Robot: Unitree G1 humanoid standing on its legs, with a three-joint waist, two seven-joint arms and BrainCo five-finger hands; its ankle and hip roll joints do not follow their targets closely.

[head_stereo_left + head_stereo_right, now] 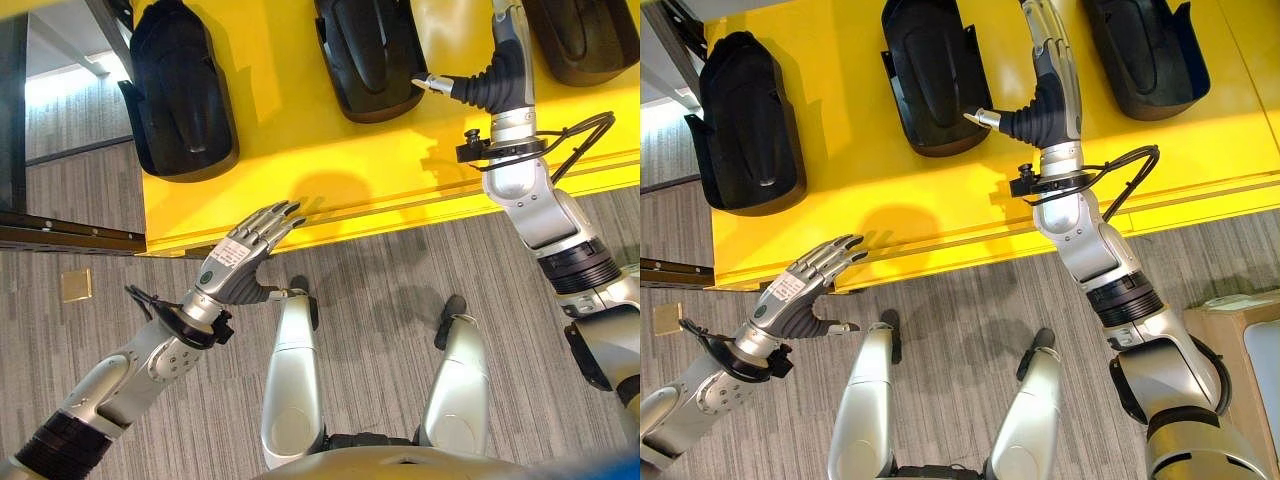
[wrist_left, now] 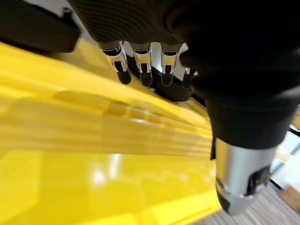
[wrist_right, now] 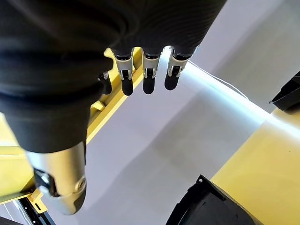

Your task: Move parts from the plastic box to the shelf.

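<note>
Three black moulded parts lay on the yellow shelf [image 1: 940, 215], well apart in a row: from my head camera, the left part [image 1: 748, 125] sat at about ten o'clock near the shelf's left end, the middle part [image 1: 932, 75] at twelve o'clock, and the right part [image 1: 1145, 55] at about one o'clock, cut off by the upper edge. All three rested flat on the shelf surface with nothing touching them. My right hand [image 1: 1045, 70] reached out over the shelf between the middle part and the right part, its dark ribbed cover upward and the thumb jutting sideways toward the middle part without touching it; in the right wrist view its fingers [image 3: 147, 77] hung straight and relaxed, holding nothing, with the corner of a black part below them. My left hand [image 1: 245, 255] hovered at about eight o'clock, just off the shelf's front edge and over the floor, palm tilted toward the shelf; its fingers [image 2: 143, 68] were straight and spread, the thumb apart, also empty. The fingertips sat near the shelf's lip, but did not touch it. Below the shelf lay grey striped carpet [image 1: 380, 290], with a small tan square [image 1: 76, 285] on it at nine o'clock. A tan box edge [image 1: 1240, 320] showed at four o'clock.
</note>
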